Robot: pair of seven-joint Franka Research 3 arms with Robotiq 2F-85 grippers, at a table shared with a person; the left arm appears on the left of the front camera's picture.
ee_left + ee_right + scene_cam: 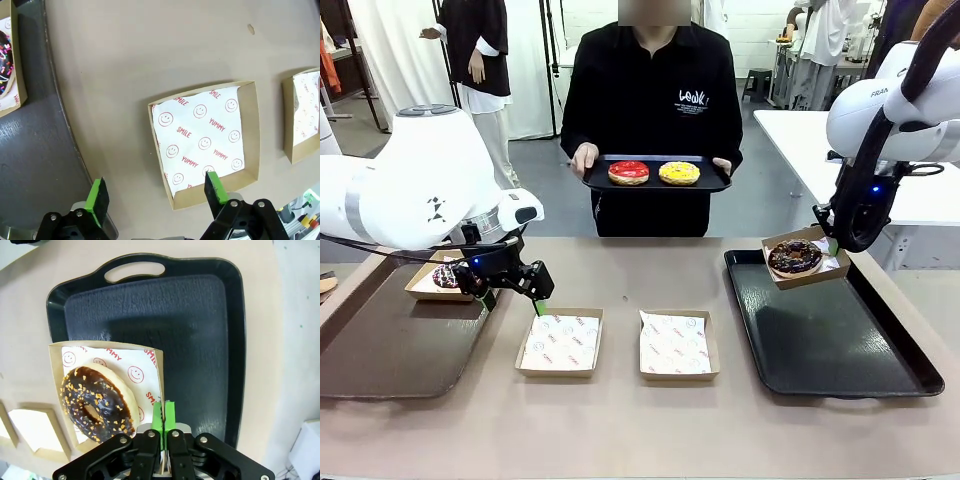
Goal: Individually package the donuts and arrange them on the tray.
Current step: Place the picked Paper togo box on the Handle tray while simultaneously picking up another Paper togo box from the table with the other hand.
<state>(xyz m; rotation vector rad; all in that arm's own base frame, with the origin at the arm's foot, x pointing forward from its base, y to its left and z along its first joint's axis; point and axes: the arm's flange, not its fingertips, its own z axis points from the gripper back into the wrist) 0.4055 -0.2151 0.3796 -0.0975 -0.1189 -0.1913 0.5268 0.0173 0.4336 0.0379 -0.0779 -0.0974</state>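
Observation:
A person at the far side holds a small black tray (595, 180) with the red donut (628, 172) and the yellow donut (679, 173) on it. The chocolate donut (795, 256) (97, 400) lies in a paper-lined box (67, 357). My right gripper (830, 247) (164, 417) is shut on that box's side wall and holds it above the far left corner of the black tray (840, 340) (195, 315). My left gripper (513, 300) (156, 192) hangs open over the left side of an empty box (560, 341) (205, 142). The purple donut (446, 276) (4, 52) sits boxed on the brown tray (390, 345) (35, 150).
A second empty paper-lined box (677, 343) (302, 115) lies at the table's middle, right of the first. Bare tabletop runs along the near edge. Another table stands behind my right arm, and people stand farther back.

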